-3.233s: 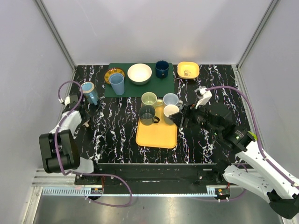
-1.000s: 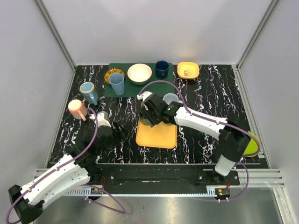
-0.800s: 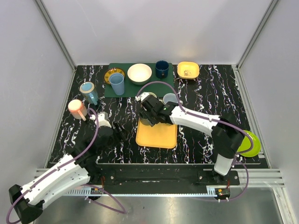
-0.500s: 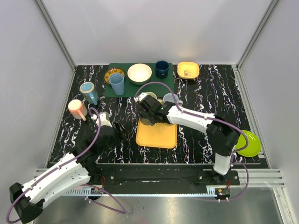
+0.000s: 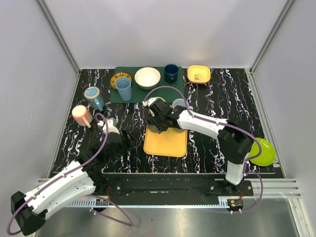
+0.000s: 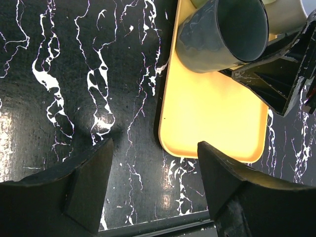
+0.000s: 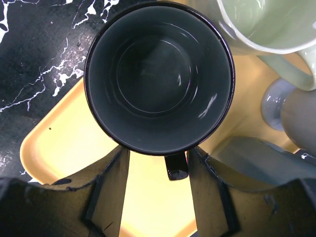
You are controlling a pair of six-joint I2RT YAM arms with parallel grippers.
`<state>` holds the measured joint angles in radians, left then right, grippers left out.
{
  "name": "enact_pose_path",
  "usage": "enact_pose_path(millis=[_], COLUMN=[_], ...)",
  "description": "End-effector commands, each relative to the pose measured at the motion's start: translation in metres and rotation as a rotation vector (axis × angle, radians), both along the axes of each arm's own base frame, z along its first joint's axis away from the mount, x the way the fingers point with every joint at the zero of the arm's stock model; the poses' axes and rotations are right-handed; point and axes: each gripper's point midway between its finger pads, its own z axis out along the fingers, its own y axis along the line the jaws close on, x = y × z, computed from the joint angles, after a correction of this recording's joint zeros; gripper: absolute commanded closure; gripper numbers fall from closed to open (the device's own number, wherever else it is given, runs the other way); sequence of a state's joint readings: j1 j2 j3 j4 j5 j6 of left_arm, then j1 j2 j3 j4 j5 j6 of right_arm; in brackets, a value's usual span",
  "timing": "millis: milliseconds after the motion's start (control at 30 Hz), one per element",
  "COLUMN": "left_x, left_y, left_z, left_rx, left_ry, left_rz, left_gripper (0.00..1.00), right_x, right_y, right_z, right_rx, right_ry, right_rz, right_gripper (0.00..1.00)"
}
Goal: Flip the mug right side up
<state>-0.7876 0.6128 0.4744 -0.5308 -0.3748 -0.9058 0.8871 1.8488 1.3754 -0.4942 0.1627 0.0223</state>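
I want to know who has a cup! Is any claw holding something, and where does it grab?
The right claw straddles the dark mug's handle; whether it grips cannot be told. The left claw holds nothing.

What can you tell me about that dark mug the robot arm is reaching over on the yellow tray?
The dark mug is a glossy, dark grey cup, ceramic by the look of it, with a round rim and a small handle. It is empty and stands mouth up on the left side of the yellow tray. A pale green mug sits close beside it. The right gripper is over it, one finger on each side of the handle; whether they touch it I cannot tell.
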Motion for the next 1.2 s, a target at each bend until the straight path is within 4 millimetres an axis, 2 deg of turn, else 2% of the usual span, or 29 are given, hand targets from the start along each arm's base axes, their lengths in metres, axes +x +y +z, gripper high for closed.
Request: enact_pose_path(millis=[0, 133, 267, 333, 400, 500, 600, 700, 833, 933, 1067, 1167], left_x=[0.003, 0.003, 0.002, 0.002, 0.001, 0.002, 0.001, 0.001, 0.001, 0.001, 0.001, 0.003], left_y=[-0.006, -0.006, -0.007, -0.008, -0.007, -0.007, -0.008, -0.009, -0.008, -0.008, -0.008, -0.007], left_z=[0.002, -0.001, -0.001, -0.001, -0.002, -0.003, -0.004, -0.003, -0.004, -0.005, -0.005, -0.002], left_rx=[-0.021, -0.022, -0.028, -0.03, -0.031, -0.03, -0.029, -0.032, -0.033, -0.032, -0.035, -0.042], left_ry=[-0.021, -0.015, -0.014, -0.014, -0.014, -0.013, -0.009, -0.009, -0.01, -0.009, -0.01, -0.023], left_rz=[-0.012, -0.011, -0.017, -0.019, -0.019, -0.017, -0.021, -0.021, -0.02, -0.019, -0.016, -0.006], left_gripper=[0.29, 0.29, 0.3, 0.3, 0.3, 0.3, 0.3, 0.3, 0.3, 0.3, 0.3, 0.3], right_x=[-0.006, -0.012, -0.012, -0.016, -0.017, -0.013, -0.01, -0.009, -0.008, -0.009, -0.009, -0.011], right_y=[0.031, 0.031, 0.028, 0.029, 0.027, 0.022, 0.021, 0.021, 0.019, 0.015, 0.005, -0.002], right_z=[0.025, 0.028, 0.027, 0.027, 0.024, 0.019, 0.014, 0.009, 0.007, 0.005, 0.005, 0.014], right_rx=[0.171, 0.175, 0.158, 0.167, 0.164, 0.134, 0.111, 0.095, 0.082, 0.067, 0.054, 0.068], right_ry=[0.041, 0.054, 0.059, 0.072, 0.076, 0.058, 0.05, 0.053, 0.054, 0.054, 0.049, 0.035], right_rz=[-0.008, -0.028, -0.032, -0.033, -0.043, -0.049, -0.047, -0.049, -0.047, -0.065, -0.131, -0.161], right_gripper=[0.45, 0.44, 0.54, 0.56, 0.55, 0.48, 0.5, 0.62, 0.9, 1.0, 1.0, 1.0])
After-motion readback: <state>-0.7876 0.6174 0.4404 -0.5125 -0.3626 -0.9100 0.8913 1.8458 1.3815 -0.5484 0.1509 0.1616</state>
